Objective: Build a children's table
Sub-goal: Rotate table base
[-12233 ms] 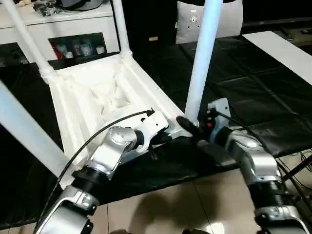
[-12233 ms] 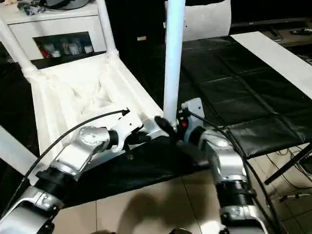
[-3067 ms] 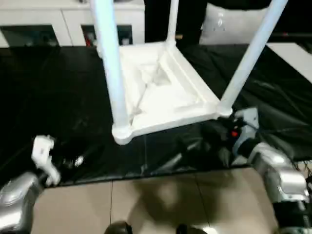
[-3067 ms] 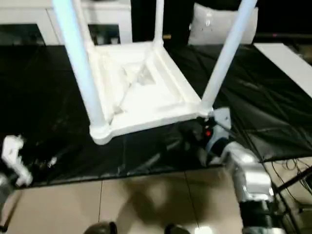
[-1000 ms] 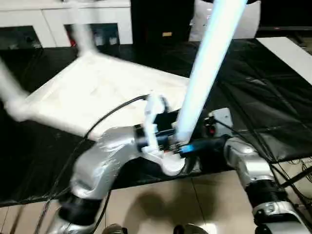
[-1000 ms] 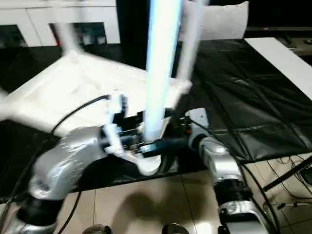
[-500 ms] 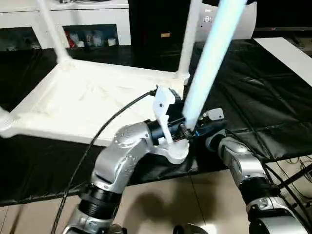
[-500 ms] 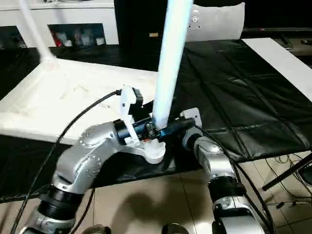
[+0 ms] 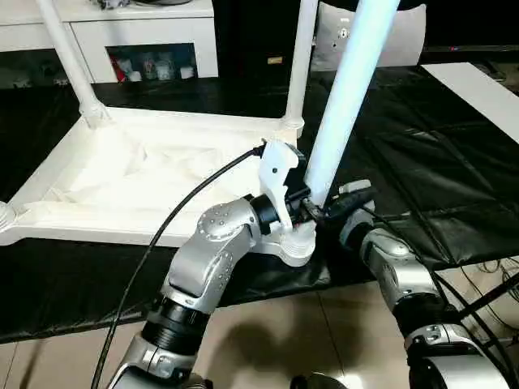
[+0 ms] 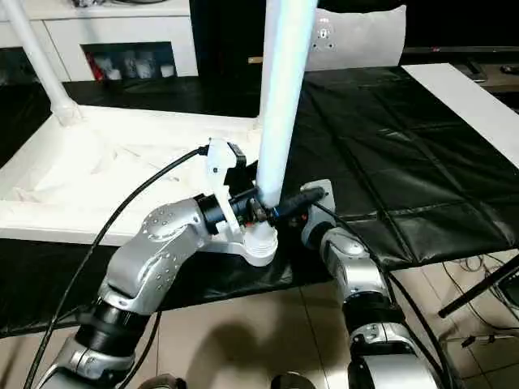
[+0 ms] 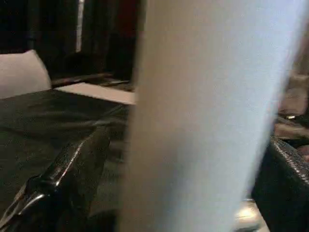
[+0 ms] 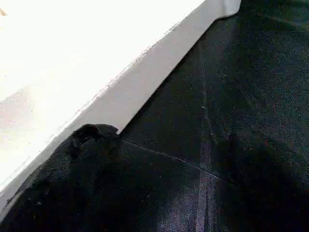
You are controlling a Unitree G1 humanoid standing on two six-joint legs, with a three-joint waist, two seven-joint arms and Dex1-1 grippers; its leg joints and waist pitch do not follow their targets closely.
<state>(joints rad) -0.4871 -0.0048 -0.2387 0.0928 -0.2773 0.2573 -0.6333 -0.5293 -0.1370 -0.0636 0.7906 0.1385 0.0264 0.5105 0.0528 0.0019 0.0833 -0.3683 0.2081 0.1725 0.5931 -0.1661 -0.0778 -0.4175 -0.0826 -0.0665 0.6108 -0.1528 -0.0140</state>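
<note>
The children's table lies upside down across the left half of the frame on black matting. At its near corner socket, the left gripper straddles a leg. The right gripper, spread, reaches beside that leg. Bare matting lies right.

Head eyes look down over both forearms; the left wrist camera sits close against the table leg, the right one looks on the table's rim and the matting.

We seem to be in a home living room: beyond a black-matted work table on tiled floor stand a white cabinet holding small items and a white cushion.
</note>
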